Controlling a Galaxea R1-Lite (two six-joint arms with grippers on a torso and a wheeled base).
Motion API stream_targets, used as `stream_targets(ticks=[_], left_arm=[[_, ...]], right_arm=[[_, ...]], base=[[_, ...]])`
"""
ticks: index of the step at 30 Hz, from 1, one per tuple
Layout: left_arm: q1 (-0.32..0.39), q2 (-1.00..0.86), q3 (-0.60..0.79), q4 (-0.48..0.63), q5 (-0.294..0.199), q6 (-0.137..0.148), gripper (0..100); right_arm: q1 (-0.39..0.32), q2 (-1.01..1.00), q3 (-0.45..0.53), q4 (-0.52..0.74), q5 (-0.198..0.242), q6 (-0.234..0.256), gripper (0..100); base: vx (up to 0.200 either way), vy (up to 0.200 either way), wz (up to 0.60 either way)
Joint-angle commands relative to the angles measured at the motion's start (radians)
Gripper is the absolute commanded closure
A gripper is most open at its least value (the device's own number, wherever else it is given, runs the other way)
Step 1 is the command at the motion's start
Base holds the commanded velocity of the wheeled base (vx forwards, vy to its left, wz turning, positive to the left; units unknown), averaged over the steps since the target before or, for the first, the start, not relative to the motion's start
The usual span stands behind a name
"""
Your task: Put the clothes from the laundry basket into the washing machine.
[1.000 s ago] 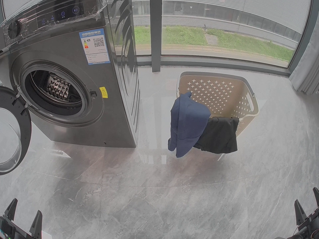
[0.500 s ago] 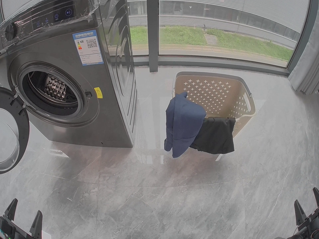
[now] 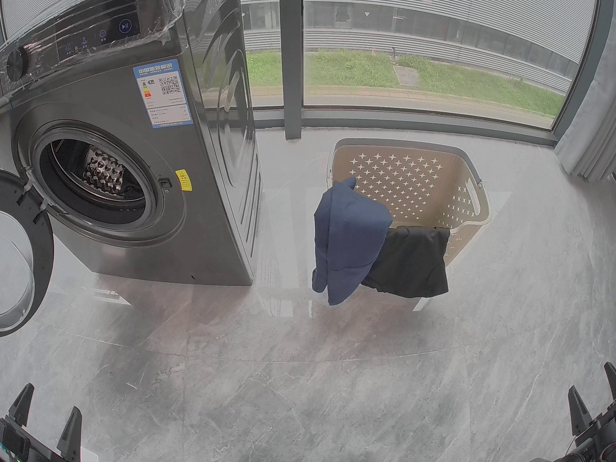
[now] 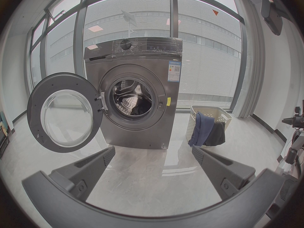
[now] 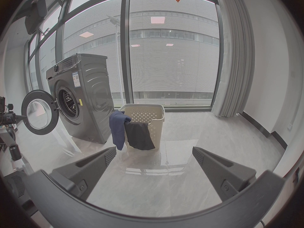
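Clothes (image 3: 378,245) drape over the basket's (image 3: 410,144) near rim, well ahead and right of centre, nearer the right gripper (image 3: 591,380); it and the left gripper (image 3: 51,399) gape empty

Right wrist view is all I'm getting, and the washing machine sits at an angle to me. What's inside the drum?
Observer: The left wrist view faces the washing machine head-on. A dark shape lies low in the drum; I cannot tell what it is.
Operator: Okay. Is anything more down inside the laundry basket?
Observer: The head view looks down into it, and the part of the inside that shows is bare. The blue garment and the black garment both hang over its near rim.
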Motion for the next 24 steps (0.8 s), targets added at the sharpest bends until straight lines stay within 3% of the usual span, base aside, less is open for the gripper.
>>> stream_targets(ticks=[1, 7, 22, 24], left_arm=[[0.0, -0.012, 0.016, 0.0, 0.001, -0.003, 0], [0.0, -0.012, 0.018, 0.0, 0.001, 0.008, 0], [0.0, -0.012, 0.018, 0.001, -0.002, 0.031, 0], [0.0, -0.012, 0.018, 0.001, -0.002, 0.031, 0]], right_arm=[[0.0, -0.016, 0.018, 0.0, 0.001, 0.0, 0], [0.0, -0.016, 0.018, 0.0, -0.001, 0.0, 0], [-0.001, -0.016, 0.018, 0.0, -0.001, 0.0, 0], [-0.003, -0.016, 0.018, 0.0, -0.002, -0.002, 0]], base=[[0.0, 0.0, 0.0], [0.0, 0.0, 0.0], [0.0, -0.2, 0.0], [0.0, 0.0, 0.0]])
